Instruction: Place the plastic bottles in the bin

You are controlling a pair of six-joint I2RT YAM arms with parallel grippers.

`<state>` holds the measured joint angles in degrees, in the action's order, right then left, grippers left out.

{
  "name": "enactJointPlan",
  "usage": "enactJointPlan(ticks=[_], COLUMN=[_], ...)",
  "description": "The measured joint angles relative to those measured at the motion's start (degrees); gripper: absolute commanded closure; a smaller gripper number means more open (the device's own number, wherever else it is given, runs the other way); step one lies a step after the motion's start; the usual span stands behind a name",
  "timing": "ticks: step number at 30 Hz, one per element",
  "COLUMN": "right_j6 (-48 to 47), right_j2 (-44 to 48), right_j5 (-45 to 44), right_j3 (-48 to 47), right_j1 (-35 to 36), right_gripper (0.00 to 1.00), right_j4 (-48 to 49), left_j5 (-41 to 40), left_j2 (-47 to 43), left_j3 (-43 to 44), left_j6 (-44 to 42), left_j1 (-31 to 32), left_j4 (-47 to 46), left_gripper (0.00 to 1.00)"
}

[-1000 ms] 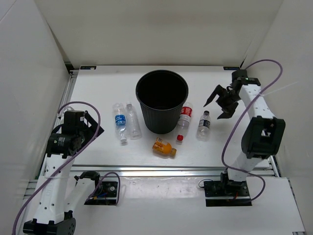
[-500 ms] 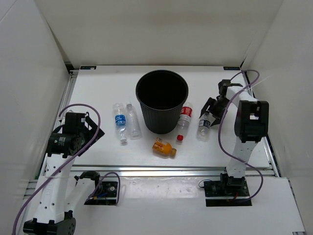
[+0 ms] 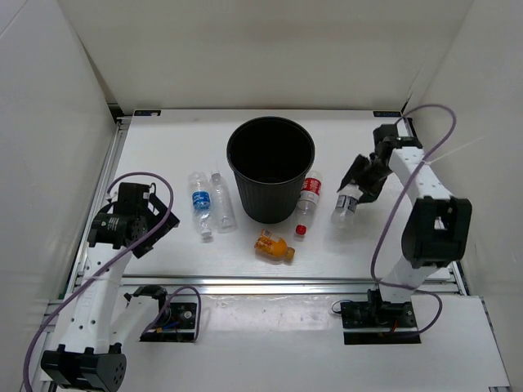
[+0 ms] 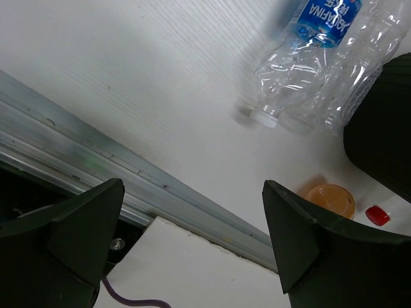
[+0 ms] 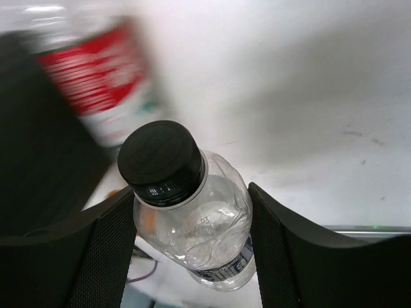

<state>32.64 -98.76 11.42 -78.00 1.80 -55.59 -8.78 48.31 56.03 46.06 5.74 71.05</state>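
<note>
The black bin (image 3: 270, 200) stands mid-table. My right gripper (image 3: 356, 189) (image 5: 192, 250) is shut on the clear dark-capped bottle (image 3: 346, 207) (image 5: 199, 218), both pads pressing its sides, cap toward the camera. Beside the bin's right wall lies the red-label bottle (image 3: 308, 196) (image 5: 103, 77). In front of the bin is the short orange bottle (image 3: 274, 247) (image 4: 331, 199). Left of it lie the blue-label bottle (image 3: 200, 202) (image 4: 302, 51) and the plain clear one (image 3: 222, 200) (image 4: 359, 64). My left gripper (image 3: 151, 216) (image 4: 192, 237) hangs open and empty at the left, apart from them.
An aluminium rail (image 3: 270, 284) runs along the table's front edge, also under my left gripper as the rail (image 4: 128, 173). White walls close in the table at the back and both sides. Purple cables loop off both arms.
My right gripper came down from the right onto the dark-capped bottle and closed on it; the bottle shifted and tilted slightly. The left arm turned a little, jaws still wide.
</note>
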Motion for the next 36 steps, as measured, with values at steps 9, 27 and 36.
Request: enactJointPlan(ticks=[9, 27, 36], right_j6=[6.08, 5.46, 3.17], right_j2=[13.60, 5.68, 21.64], right_j5=[1.14, 0.92, 2.78], right_j3=[-31.01, -36.39, -29.90], right_j1=[8.85, 20.85, 18.75], right_gripper=[0.64, 0.00, 0.00], right_j4=[2.03, 1.81, 1.68], left_j5=[3.02, 5.64, 5.75], left_j2=[3.04, 12.70, 31.78], left_j3=[-2.40, -3.85, -1.95], left_j6=[-1.36, -10.32, -12.83], left_j1=[0.00, 3.02, 7.41], left_j4=[-8.24, -27.50, -37.42], left_gripper=[0.00, 0.00, 0.00])
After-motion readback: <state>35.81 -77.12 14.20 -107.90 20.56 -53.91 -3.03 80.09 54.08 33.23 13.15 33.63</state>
